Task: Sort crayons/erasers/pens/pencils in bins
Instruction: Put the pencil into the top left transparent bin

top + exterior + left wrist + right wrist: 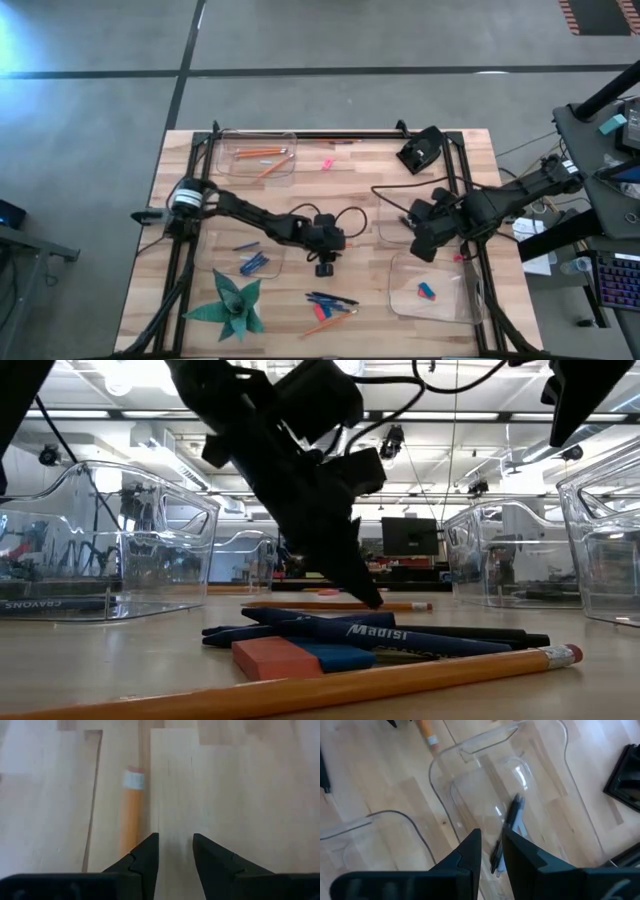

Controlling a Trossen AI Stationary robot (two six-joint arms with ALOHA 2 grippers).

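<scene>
Left gripper (175,847): fingers narrowly apart, empty, over pale wooden plank table (240,785); orange pencil (131,810) just beside one finger. Right gripper (491,842) is empty above slender dark pen (507,827) in clear plastic bin (470,750).

The table (350,190) is pale wood in light and tan planks. The bins (262,152) are clear. Pencils (258,152) are orange; one (131,815) has a silver band and pink tip. Pens (400,635) are dark blue with white lettering, and black. Erasers (280,657) are salmon red and bright blue (427,290). Crayons (252,264) are blue. The paper star (232,303) is green. Both tools (175,855) (490,847) are black.
</scene>
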